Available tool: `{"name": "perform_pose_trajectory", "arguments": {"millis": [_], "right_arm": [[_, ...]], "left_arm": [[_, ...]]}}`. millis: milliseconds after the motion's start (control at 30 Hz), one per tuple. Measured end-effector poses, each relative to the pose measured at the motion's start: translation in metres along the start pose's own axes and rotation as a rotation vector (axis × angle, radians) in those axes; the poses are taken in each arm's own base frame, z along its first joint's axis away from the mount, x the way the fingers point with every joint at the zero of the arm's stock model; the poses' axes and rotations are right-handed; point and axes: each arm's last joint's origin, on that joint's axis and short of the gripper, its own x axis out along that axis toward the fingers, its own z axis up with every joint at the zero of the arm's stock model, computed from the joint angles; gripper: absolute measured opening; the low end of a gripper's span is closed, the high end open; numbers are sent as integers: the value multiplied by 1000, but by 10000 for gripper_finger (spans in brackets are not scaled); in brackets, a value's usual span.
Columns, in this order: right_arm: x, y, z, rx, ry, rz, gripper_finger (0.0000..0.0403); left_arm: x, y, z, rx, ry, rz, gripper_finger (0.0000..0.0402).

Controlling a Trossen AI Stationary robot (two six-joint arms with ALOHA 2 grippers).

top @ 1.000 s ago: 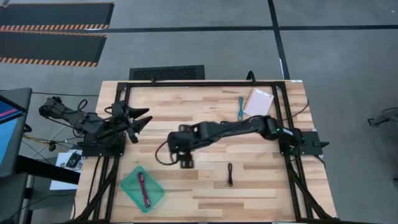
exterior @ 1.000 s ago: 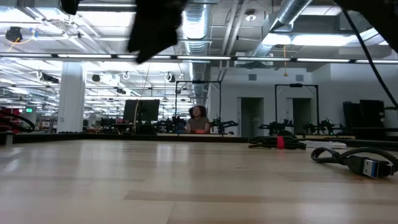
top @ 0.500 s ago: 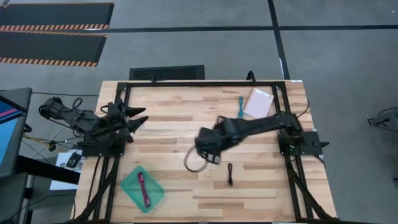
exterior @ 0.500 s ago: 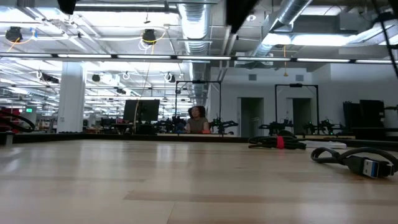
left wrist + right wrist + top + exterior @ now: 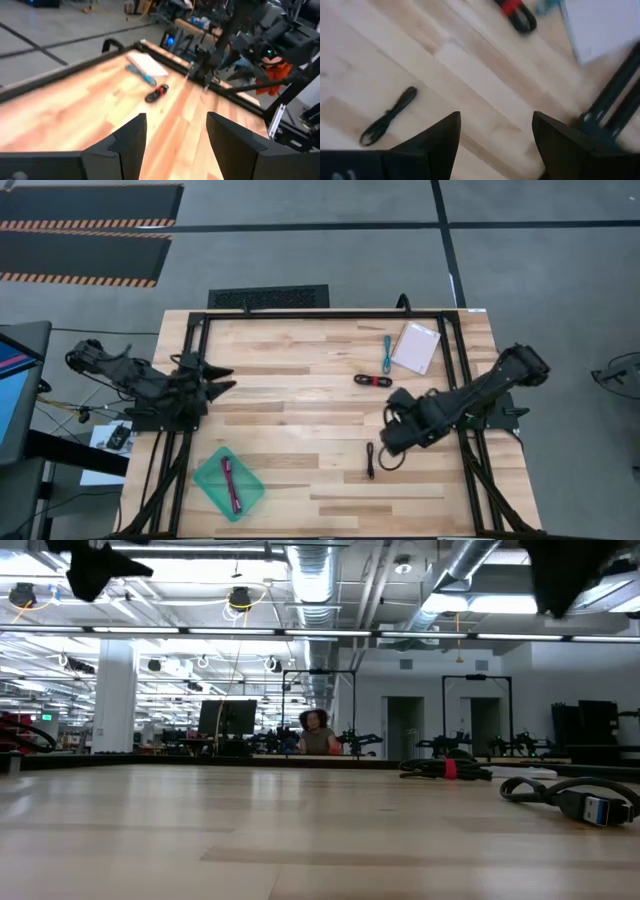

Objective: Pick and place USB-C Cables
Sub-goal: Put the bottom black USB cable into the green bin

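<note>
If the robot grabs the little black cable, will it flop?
Probably a little: the black cable is thin and folded into a bundle, so its ends may droop. It looks light. Lying flat on the table, it shouldn't roll.

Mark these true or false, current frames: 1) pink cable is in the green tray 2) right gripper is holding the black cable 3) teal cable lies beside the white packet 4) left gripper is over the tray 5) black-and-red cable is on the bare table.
1) True: the pink cable lies in the green tray.
2) False: the right gripper is open and empty; the black cable lies on the table next to it.
3) True: the teal cable lies beside the white packet.
4) False: the left gripper is open at the table's left edge, away from the tray.
5) True: the black-and-red cable lies on the wood.
</note>
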Motion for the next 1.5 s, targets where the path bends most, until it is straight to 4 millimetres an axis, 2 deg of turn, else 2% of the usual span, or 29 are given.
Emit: {"name": "perform_pose_trajectory", "arguments": {"millis": [100, 200, 367, 500, 667, 800, 1033, 1367, 1500], "right_arm": [[23, -1, -26, 85, 10, 37, 270], [38, 6, -47, 120, 6, 128, 270], [49, 19, -70, 237, -71, 216, 270], [64, 37, -79, 297, -138, 239, 270], [91, 62, -83, 322, -125, 227, 270], [95, 81, -81, 352, -107, 264, 270], [94, 95, -82, 371, -86, 268, 270], [121, 110, -82, 392, -20, 224, 270], [124, 111, -79, 399, 1, 212, 270]], "left_arm": [[14, -5, -14, -3, 9, -1, 194], [25, -13, -19, 3, -3, -15, 194], [37, -32, -7, 8, -62, -72, 194], [47, -46, -3, 31, -26, -113, 194], [64, -60, -6, 50, 12, -89, 194], [74, -68, -10, 69, 17, -84, 194], [82, -72, -15, 72, 15, -75, 194], [82, -71, -14, 106, -10, -30, 194], [82, -71, -14, 127, -11, -29, 194]]}}
